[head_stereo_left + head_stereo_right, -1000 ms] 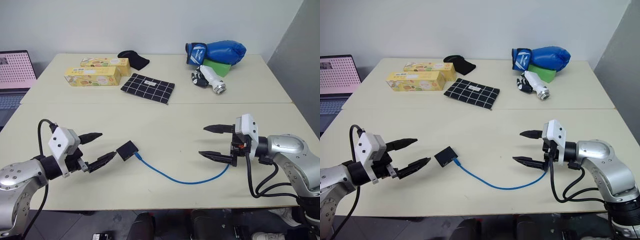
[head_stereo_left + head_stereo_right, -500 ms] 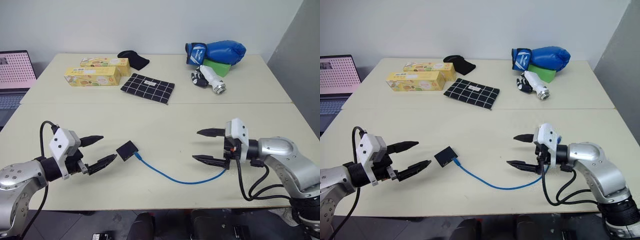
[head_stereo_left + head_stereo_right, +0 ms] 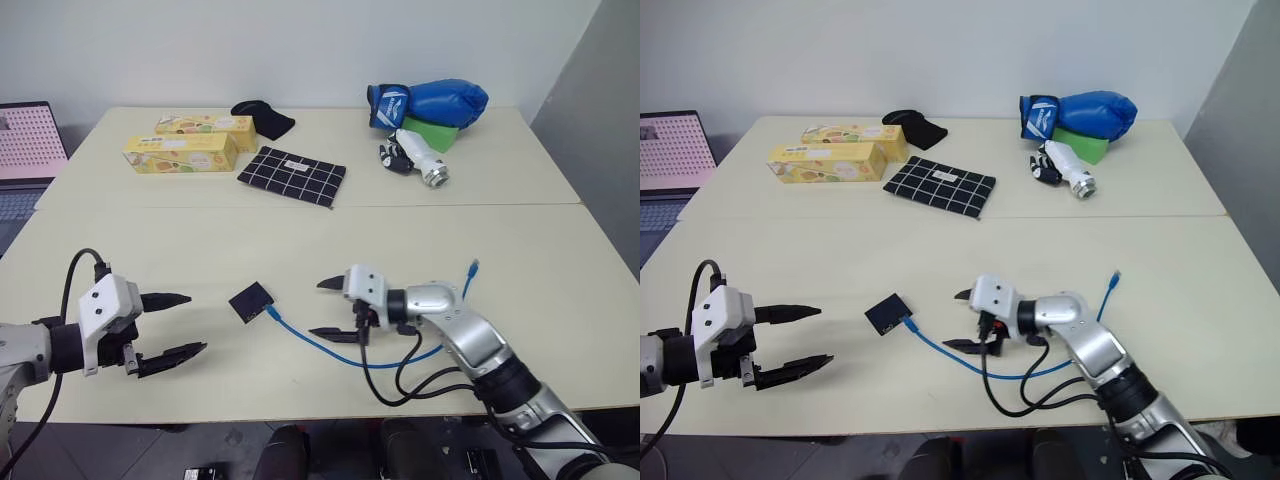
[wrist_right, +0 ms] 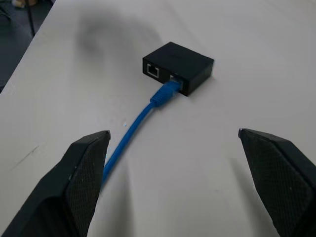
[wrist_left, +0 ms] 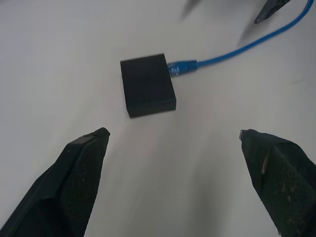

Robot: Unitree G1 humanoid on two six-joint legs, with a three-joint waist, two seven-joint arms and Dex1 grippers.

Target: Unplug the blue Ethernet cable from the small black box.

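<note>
Right wrist view: blue Ethernet cable [image 4: 160, 94] plugged into small black box [image 4: 178, 67].

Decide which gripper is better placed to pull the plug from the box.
Right. The right gripper, open, faces the blue Ethernet cable's plug from above the table; the left gripper sits on the small black box's far side.

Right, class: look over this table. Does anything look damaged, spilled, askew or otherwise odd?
Nothing looks damaged or spilled. The blue Ethernet cable is plugged into one port of the small black box; the port beside it is empty. Its free end lies loose on the table. The box sits at an angle to the table edge, which is hardly odd.
</note>
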